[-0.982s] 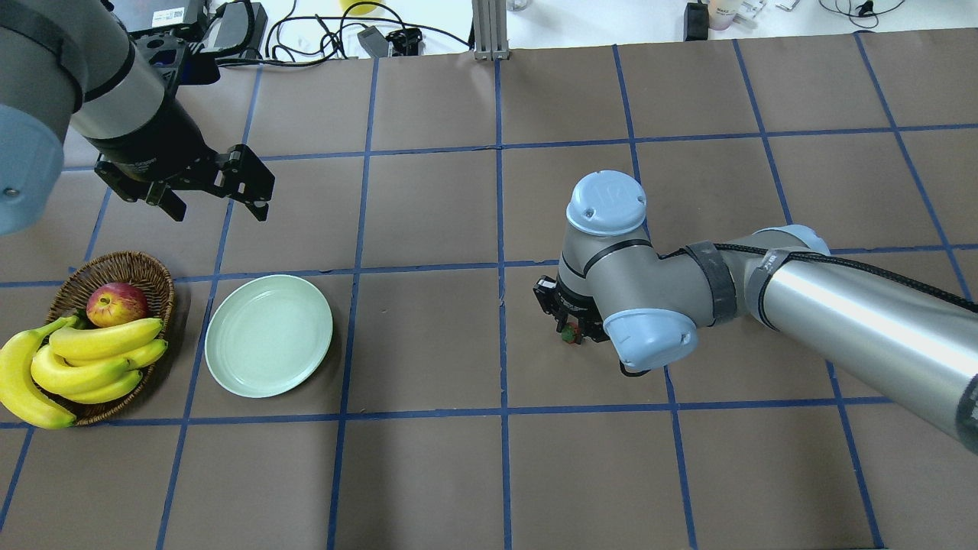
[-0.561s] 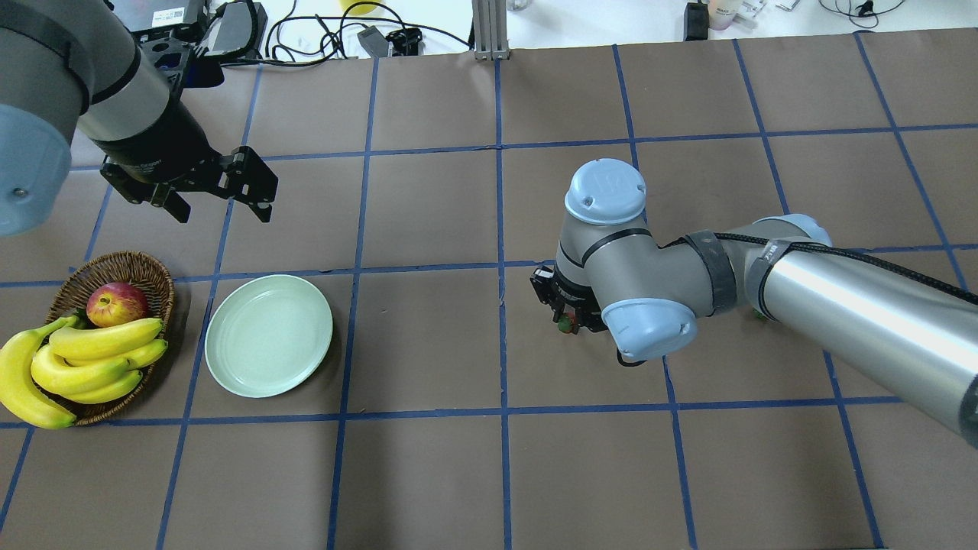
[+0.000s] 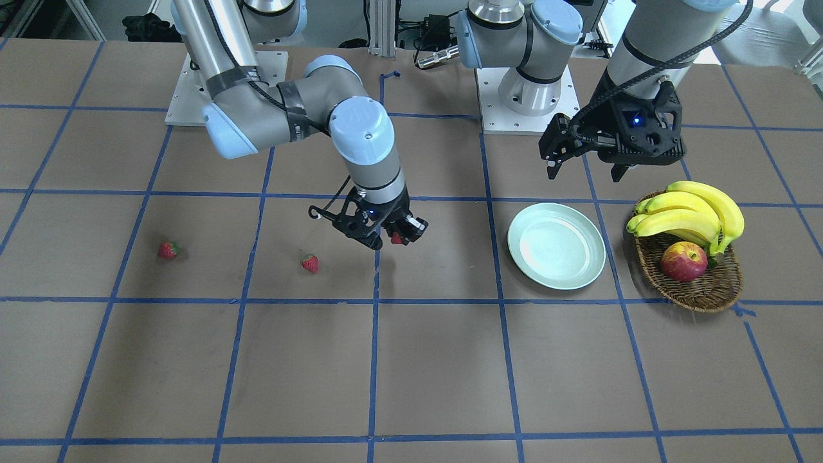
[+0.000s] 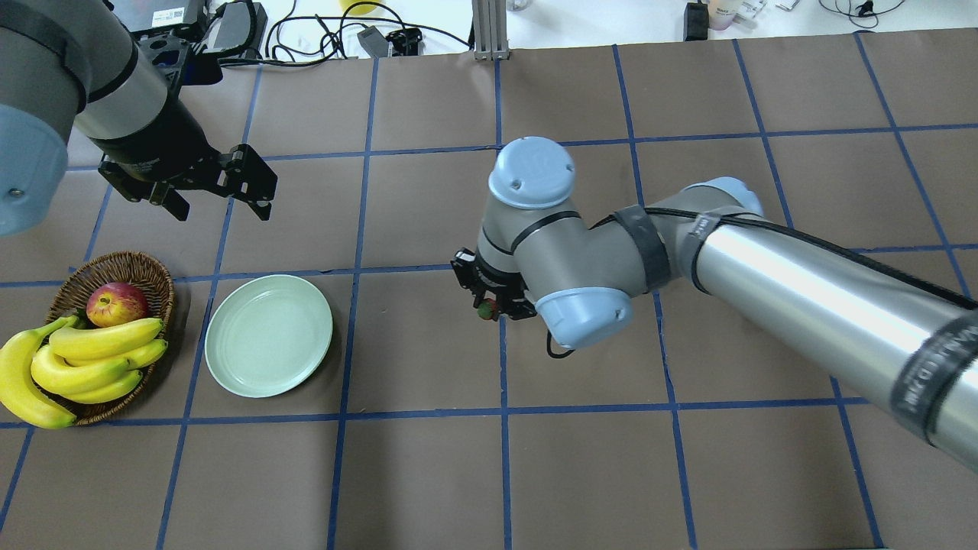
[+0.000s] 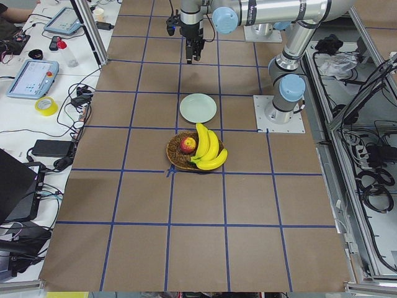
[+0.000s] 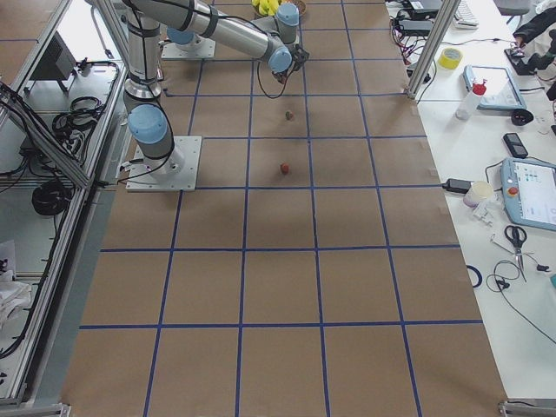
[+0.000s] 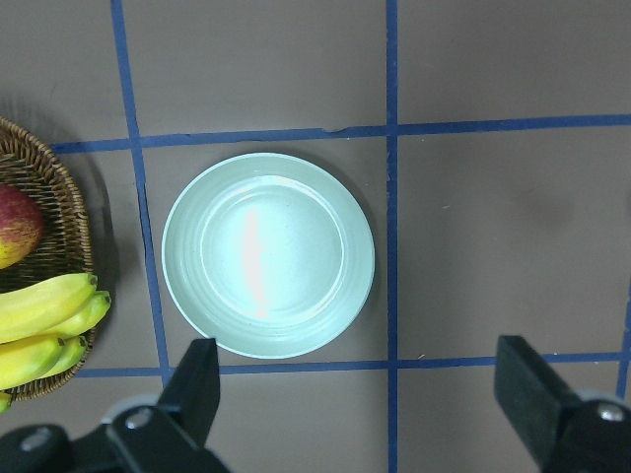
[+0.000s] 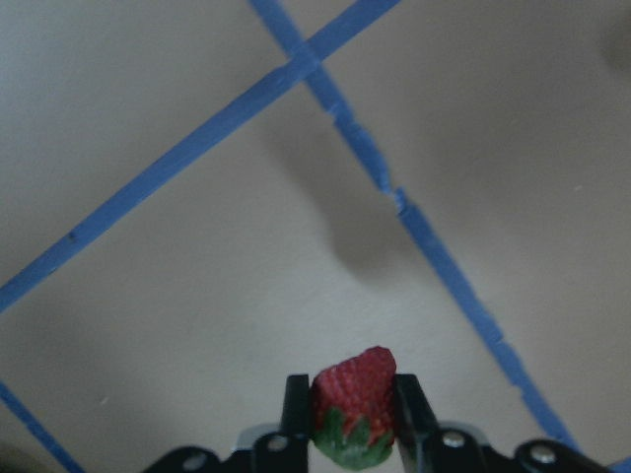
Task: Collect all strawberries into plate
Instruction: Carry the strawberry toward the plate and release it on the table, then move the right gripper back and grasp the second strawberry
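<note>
My right gripper (image 4: 489,306) is shut on a small red strawberry (image 8: 353,402) with a green cap, held above the table (image 3: 397,239) near its middle. Two more strawberries (image 3: 310,263) (image 3: 168,250) lie on the brown surface farther out on the right arm's side. The pale green plate (image 4: 268,335) is empty and sits about two grid squares left of the held berry. My left gripper (image 4: 220,205) hangs open above and behind the plate, which fills the left wrist view (image 7: 268,254) between the fingers (image 7: 197,389).
A wicker basket (image 4: 114,266) with an apple (image 4: 116,303) and a bunch of bananas (image 4: 84,359) stands directly left of the plate. Blue tape lines grid the brown table. Cables and devices lie along the far edge.
The right arm has carried the strawberry leftward, about one grid square toward the plate. The left gripper has hardly moved and stays open.
</note>
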Controlling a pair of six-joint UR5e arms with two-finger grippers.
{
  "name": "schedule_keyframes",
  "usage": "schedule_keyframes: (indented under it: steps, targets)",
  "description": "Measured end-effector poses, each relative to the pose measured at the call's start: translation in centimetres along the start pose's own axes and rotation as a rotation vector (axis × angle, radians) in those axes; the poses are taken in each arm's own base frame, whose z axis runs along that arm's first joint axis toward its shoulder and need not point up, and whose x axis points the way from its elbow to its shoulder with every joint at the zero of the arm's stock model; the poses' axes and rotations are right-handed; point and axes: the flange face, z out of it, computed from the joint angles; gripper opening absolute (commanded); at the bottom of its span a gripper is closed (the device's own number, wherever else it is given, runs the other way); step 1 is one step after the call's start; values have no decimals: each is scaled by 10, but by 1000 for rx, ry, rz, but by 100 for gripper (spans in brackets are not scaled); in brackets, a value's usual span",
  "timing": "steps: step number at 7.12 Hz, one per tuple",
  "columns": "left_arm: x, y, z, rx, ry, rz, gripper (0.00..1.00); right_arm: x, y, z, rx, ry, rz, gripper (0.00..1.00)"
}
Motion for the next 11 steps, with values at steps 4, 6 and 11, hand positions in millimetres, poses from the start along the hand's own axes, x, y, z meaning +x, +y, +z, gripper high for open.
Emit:
schedule_keyframes:
  steps: [4,6,11]
  targets:
    - [3,0,4,-7,9,20,100,-77,49,38,-60,-27,52,100]
    - [3,0,6,-8,13,24,100,-72,52,46,-74,-7,55,100]
    - [3,-1,10,-16,16,26,100,-20,-23,-41,50,91,11,99]
